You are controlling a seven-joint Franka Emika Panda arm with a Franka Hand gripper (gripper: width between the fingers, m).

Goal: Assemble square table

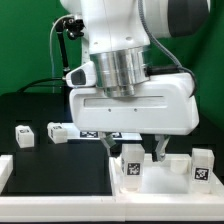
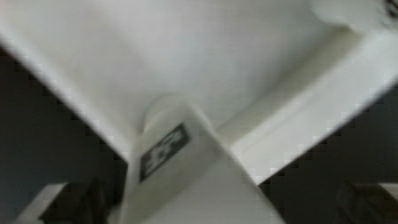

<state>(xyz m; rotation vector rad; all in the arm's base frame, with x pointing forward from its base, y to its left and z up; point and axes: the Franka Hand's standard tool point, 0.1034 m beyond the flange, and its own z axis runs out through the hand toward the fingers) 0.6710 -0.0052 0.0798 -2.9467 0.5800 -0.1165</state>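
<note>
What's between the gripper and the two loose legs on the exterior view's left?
Nothing tall that I can see. The gripper hangs open over the tabletop, and the legs sit on the black mat. Some tagged pieces show under the arm's body near that line, too hidden to identify.

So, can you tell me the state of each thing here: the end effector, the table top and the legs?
End effector: open, gripping nothing.
Table top: lying flat.
Middle leg: upright on the table top, under the end effector, not gripped.
Right leg: upright on the table top, at the exterior view's right.
Two loose legs: lying apart on the black table.
</note>
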